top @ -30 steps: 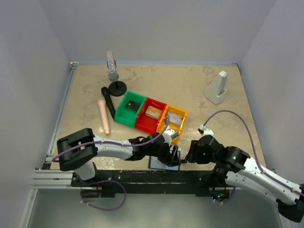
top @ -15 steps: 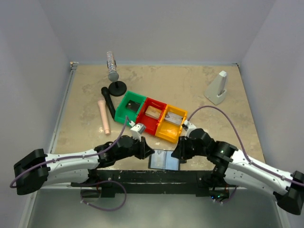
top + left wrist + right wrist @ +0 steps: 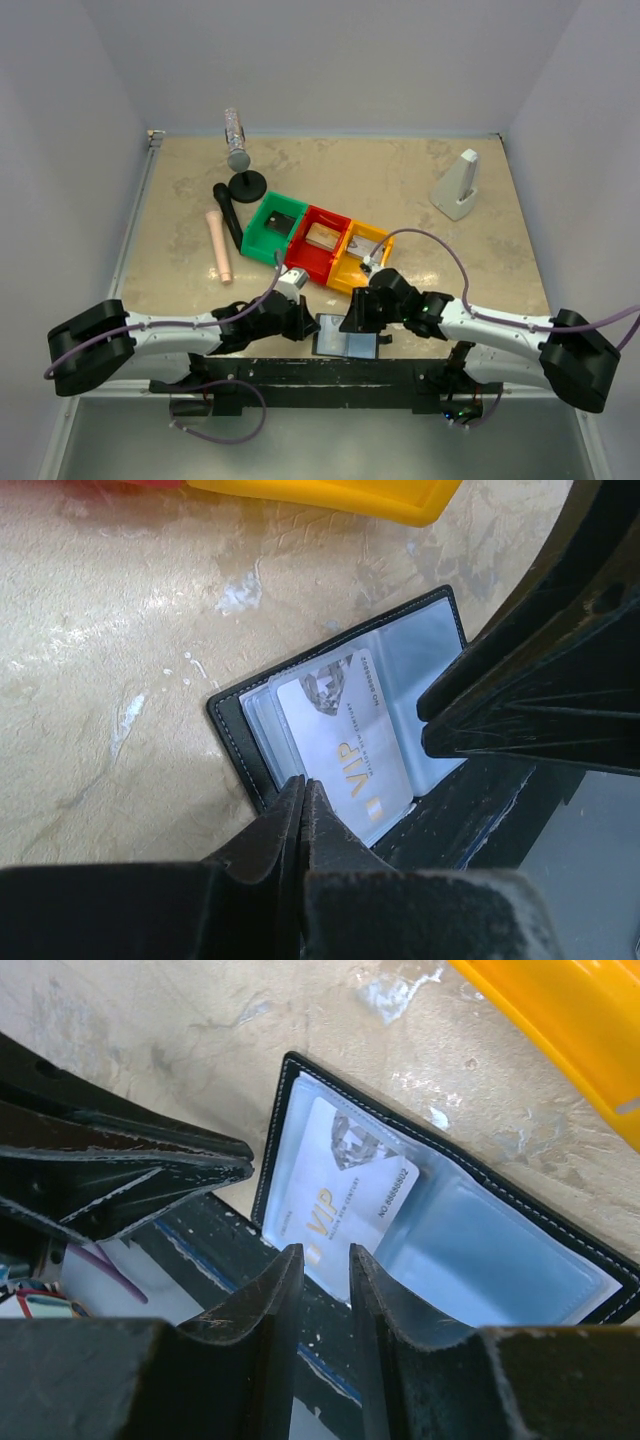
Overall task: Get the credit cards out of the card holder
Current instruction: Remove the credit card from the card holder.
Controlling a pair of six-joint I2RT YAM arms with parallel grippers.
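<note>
The card holder (image 3: 340,343) lies open at the table's near edge, a black case with glossy grey-blue panels (image 3: 500,1260). A pale credit card (image 3: 345,745) printed "VIP" sticks partly out of its left pocket. My left gripper (image 3: 303,783) is shut with nothing in it, its tips at the holder's left edge (image 3: 305,322). My right gripper (image 3: 326,1252) hovers low over the card's (image 3: 345,1195) right edge, jaws a narrow gap apart and empty. In the top view it (image 3: 352,318) covers the holder's far side.
Green (image 3: 272,228), red (image 3: 318,243) and yellow (image 3: 360,255) bins stand in a row just behind the holder. A pink cylinder (image 3: 219,245), a black handle (image 3: 228,212), a bottle on a stand (image 3: 238,150) and a white wedge (image 3: 457,185) lie farther back. The black frame rail (image 3: 330,372) runs under the holder's near edge.
My left gripper has shut and drawn back left from above the holder to its left edge. My right arm has reached left over the holder.
</note>
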